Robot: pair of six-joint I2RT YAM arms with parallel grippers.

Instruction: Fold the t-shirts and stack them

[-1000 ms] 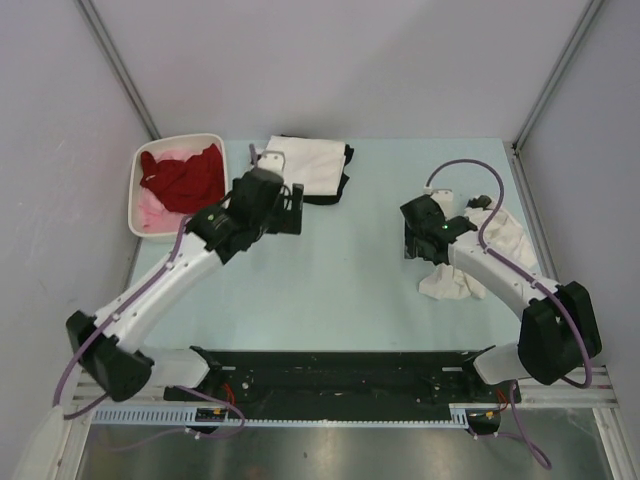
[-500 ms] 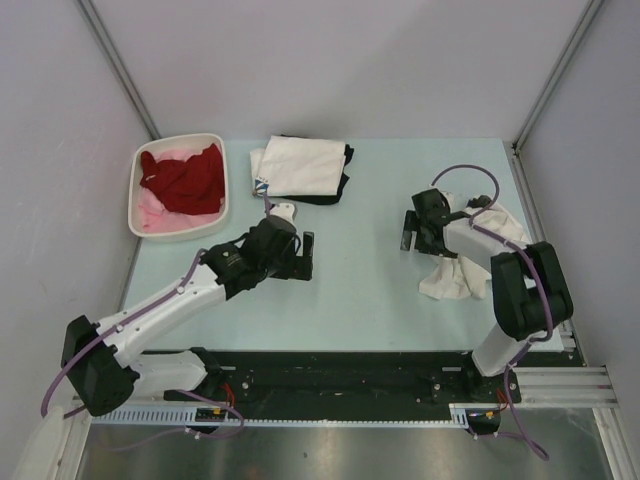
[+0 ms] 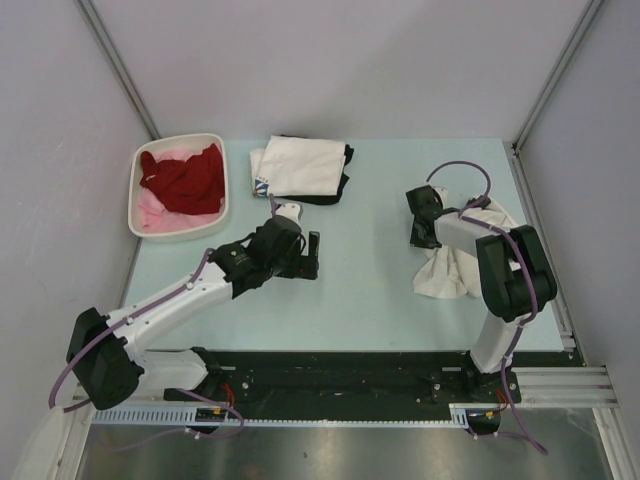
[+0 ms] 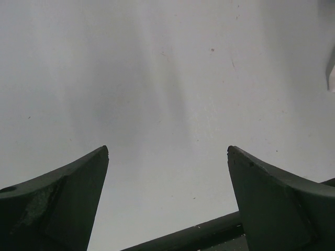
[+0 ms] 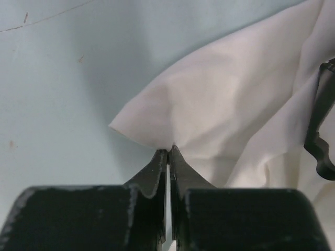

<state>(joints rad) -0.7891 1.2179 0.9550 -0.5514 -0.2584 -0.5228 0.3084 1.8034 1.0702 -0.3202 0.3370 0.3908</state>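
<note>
The right claw point(image 5: 168, 152) is clenched on the edge of a crumpled cream-white t-shirt point(image 3: 452, 272) lying on the pale bench point(image 3: 365, 280), right of the folded stack point(image 3: 302, 167). The left claw point(image 4: 167, 154), jaws spread wide, hovers over bare bench just in front of that stack. Red and pink shirts point(image 3: 182, 180) fill the white basin point(image 3: 137, 217) to the stack's left.

Top view: fixed camera high behind the arm bases, looking down over the whole surface point(image 3: 350, 290). Left wrist view: faces bare surface at close range, past its own two fingers point(image 4: 63, 204). Right wrist view: very close, looking along its fingertips point(image 5: 162, 167) at the cream-white shirt point(image 5: 235, 115), which the top view also shows point(image 3: 445, 275).
</note>
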